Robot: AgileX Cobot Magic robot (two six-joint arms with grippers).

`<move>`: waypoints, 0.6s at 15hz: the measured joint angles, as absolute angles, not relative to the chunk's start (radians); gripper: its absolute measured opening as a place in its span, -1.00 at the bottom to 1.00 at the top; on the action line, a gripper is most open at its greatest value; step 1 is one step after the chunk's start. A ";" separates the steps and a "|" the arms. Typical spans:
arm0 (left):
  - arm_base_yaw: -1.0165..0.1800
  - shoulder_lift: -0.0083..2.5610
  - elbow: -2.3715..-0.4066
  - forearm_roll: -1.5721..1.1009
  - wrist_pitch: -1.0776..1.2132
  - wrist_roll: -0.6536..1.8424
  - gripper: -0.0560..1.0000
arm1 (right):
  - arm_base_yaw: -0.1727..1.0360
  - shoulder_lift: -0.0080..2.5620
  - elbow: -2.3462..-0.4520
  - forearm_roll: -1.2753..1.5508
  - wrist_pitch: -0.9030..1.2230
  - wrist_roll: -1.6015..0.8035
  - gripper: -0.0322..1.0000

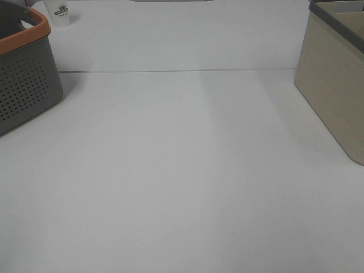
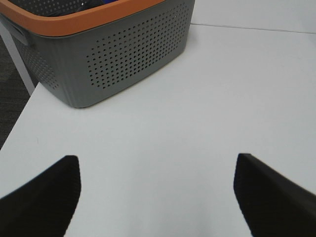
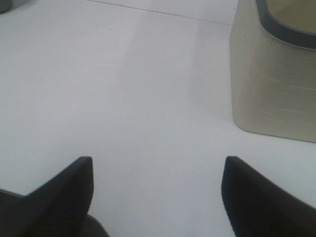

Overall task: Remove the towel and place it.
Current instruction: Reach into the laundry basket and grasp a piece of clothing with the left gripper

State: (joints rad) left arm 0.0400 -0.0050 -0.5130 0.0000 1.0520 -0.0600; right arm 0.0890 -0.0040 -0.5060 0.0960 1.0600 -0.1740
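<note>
The towel cannot be made out as such. Only some dark contents show inside the grey perforated basket (image 1: 25, 85) with the orange rim, which stands at the table's far left. In the left wrist view my left gripper (image 2: 155, 197) hovers open over bare white tabletop, short of the basket (image 2: 128, 54), with nothing between its black fingers (image 2: 47, 195). My right gripper (image 3: 158, 197) is open too and holds nothing, above bare table. Neither gripper appears in the exterior high view.
A beige bin (image 1: 335, 96) with a dark grey rim stands at the far right, also beside my right gripper (image 3: 271, 84). A small white labelled cup (image 1: 58, 12) sits behind the basket. The table's left edge (image 2: 15, 133) drops to dark floor near the basket.
</note>
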 joint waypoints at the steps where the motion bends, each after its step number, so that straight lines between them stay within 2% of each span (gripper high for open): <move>1: 0.040 -0.005 -0.513 0.000 1.052 -0.060 0.60 | 0.089 -0.004 -0.506 0.096 1.060 -0.174 0.45; 9: 0.040 -0.005 -0.513 0.000 1.052 -0.060 0.60 | 0.089 -0.004 -0.506 0.096 1.060 -0.174 0.45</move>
